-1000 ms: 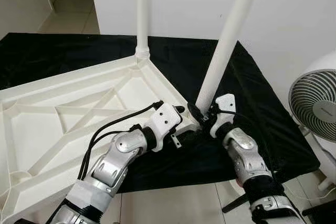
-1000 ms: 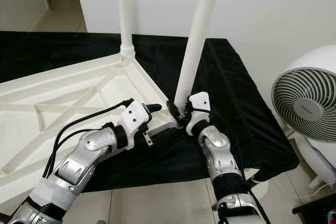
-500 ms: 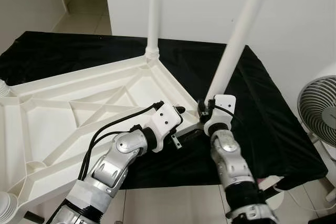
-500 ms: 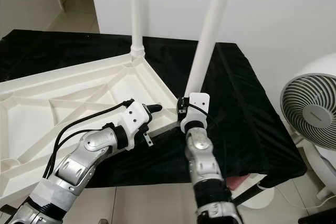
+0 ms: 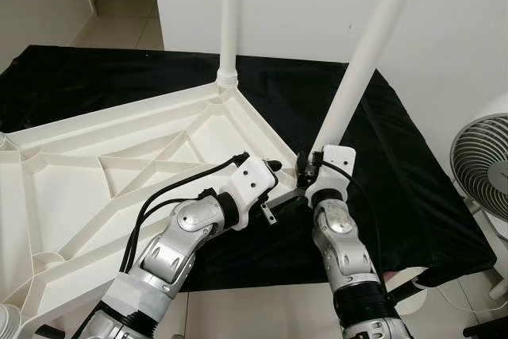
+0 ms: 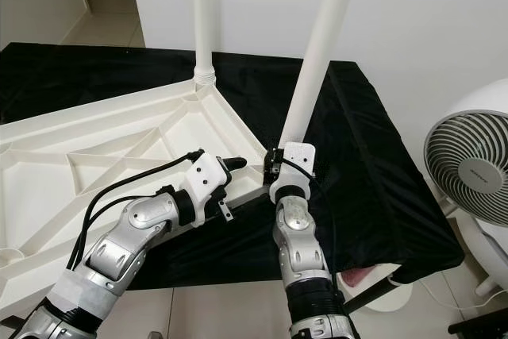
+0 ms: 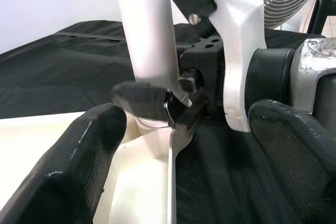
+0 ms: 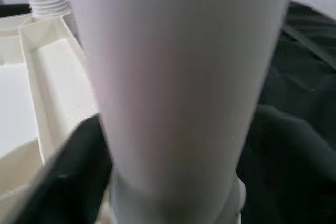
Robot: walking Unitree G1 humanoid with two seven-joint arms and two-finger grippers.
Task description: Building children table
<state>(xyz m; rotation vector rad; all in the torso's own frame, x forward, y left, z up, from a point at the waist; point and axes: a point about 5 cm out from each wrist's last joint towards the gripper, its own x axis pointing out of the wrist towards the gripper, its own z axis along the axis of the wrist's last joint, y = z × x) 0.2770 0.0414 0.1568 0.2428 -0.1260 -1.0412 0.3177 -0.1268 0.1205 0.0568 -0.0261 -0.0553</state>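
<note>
Black cloth [image 5: 413, 172], right claw [image 5: 305, 171] closer on table leg [image 5: 361, 61], steeper.

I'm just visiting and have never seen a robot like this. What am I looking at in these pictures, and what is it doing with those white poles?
This is a humanoid robot with two silver arms, each ending in a gripper of two black fingers. The two wide pictures come from cameras in its head, looking down; the two close-ups come from cameras on its wrists.

Before it, a white plastic tabletop lies upside down on a black cloth. One table leg already stands in the far corner. The right gripper is closed around the base of a second leg, which leans at the near corner. The left gripper rests open at the tabletop's rim, close beside that corner. A white fan stands to the right.
</note>
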